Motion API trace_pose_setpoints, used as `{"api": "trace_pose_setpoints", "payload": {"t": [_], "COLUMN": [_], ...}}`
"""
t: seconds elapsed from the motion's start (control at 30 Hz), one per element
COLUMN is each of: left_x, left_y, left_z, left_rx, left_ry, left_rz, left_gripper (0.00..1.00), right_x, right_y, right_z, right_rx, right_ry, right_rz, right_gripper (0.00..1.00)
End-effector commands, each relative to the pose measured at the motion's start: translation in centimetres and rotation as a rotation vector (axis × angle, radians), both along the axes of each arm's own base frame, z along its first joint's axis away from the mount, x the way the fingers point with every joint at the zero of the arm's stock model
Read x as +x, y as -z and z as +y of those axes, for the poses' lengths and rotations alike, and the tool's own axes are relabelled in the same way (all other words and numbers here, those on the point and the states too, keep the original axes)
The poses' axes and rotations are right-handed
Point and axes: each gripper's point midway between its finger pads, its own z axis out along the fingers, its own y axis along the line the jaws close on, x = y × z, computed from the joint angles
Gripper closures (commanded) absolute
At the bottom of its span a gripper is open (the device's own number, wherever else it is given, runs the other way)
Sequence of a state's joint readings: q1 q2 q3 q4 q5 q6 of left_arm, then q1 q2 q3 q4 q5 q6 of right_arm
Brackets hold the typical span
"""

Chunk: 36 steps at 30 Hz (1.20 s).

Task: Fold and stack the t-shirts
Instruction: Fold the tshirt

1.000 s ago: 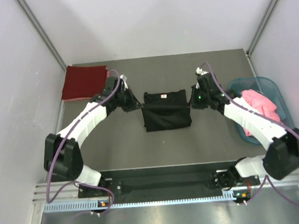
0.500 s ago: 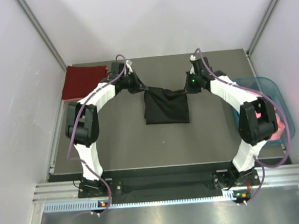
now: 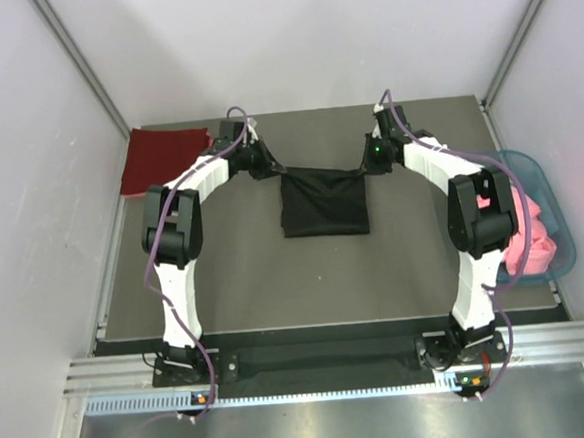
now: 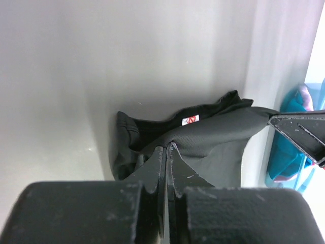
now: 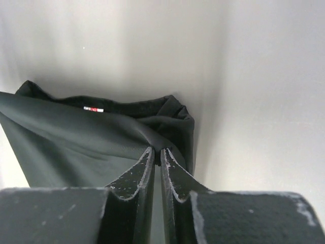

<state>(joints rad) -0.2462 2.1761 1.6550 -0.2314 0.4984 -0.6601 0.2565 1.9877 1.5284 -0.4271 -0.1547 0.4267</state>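
Observation:
The black t-shirt lies folded at the table's middle, its far edge lifted and stretched between my two grippers. My left gripper is shut on its far left corner; the pinch shows in the left wrist view, with the black cloth spread beyond. My right gripper is shut on its far right corner, seen in the right wrist view with the cloth below. A dark red t-shirt lies folded at the far left. Pink t-shirts sit in the basket.
A teal plastic basket stands at the table's right edge, also seen in the left wrist view. Grey walls enclose the table on the left, right and far sides. Both arms reach far forward over the table.
Both grippers have carried the black t-shirt's edge toward the far side of the table, folding it over the collar; both arms have stretched out further.

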Motion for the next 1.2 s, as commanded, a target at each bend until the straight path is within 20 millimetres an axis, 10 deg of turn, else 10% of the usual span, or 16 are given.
{"api": "trace_pose_setpoints", "payload": {"t": [0.0,0.17,0.33,0.67,1.17], "left_x": [2.8,3.6,3.1,-4.9,-10.2], "left_y": [-2.5,-2.1,-3.7,-4.3,3.2], "left_z": [0.7,0.8,2.1,0.1,1.8], "left_rx": [0.005,-0.001,0.044,0.020,0.103], "left_ry": [-0.023,-0.017,-0.009,0.122,0.085], "left_rz": [-0.126,-0.120,-0.129,-0.094,0.104], "left_gripper": [1.00,0.80,0.60,0.62,0.64], "right_x": [3.1,4.0,1.6,-6.0,-5.8], "right_y": [-2.7,-2.8,-4.5,-3.2,3.8], "right_z": [-0.1,-0.2,-0.6,3.6,1.5], "right_rx": [0.024,0.046,0.055,0.230,0.245], "right_ry": [0.006,-0.008,-0.012,-0.292,-0.193], "right_rz": [-0.118,-0.128,-0.136,-0.040,0.061], "right_gripper": [0.90,0.62,0.59,0.65,0.74]}}
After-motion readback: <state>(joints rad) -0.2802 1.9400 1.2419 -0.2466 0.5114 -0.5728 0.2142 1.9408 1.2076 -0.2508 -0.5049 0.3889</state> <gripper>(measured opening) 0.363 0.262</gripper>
